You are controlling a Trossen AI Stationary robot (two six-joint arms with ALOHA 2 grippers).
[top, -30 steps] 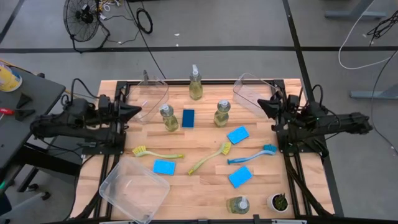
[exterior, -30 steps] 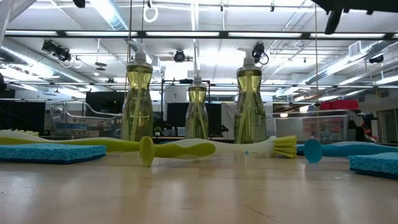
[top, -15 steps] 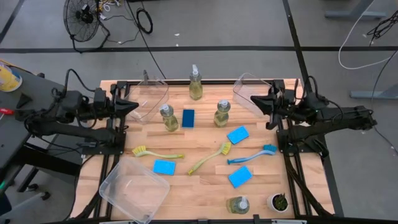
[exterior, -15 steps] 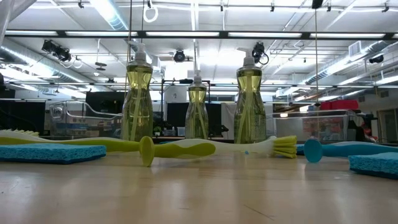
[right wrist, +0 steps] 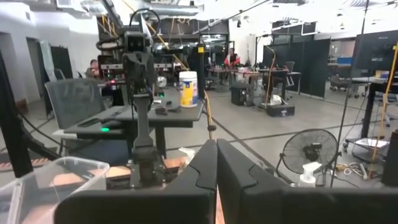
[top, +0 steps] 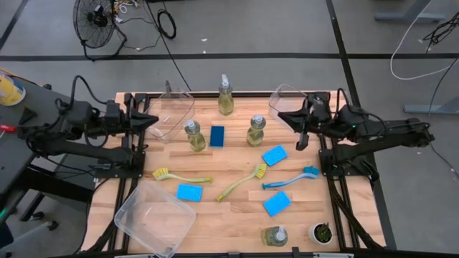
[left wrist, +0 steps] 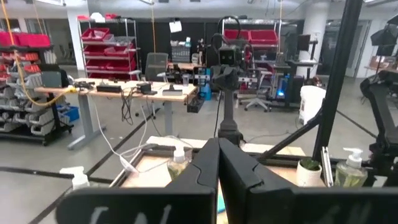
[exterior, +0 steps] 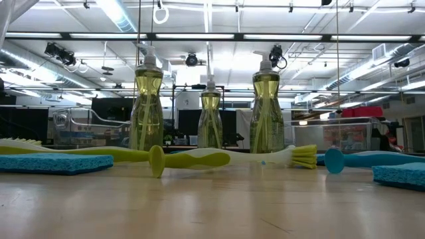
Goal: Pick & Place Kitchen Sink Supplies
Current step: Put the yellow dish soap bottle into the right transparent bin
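soap bottles (top: 194, 136), sponges (top: 189, 192), no readable labels

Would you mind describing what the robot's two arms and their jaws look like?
Both arms are dark, nearly black, built of jointed segments with black cables looping along them. The left gripper and right gripper each taper to a narrow point. In the wrist views the two jaws are matte black, angular, with stepped inner edges.

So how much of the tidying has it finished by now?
Nothing looks done: the three clear bins hold no supplies. Nothing is in hand; the left gripper and right gripper are shut on nothing. The soap bottles, sponges and brushes all lie loose on the table.
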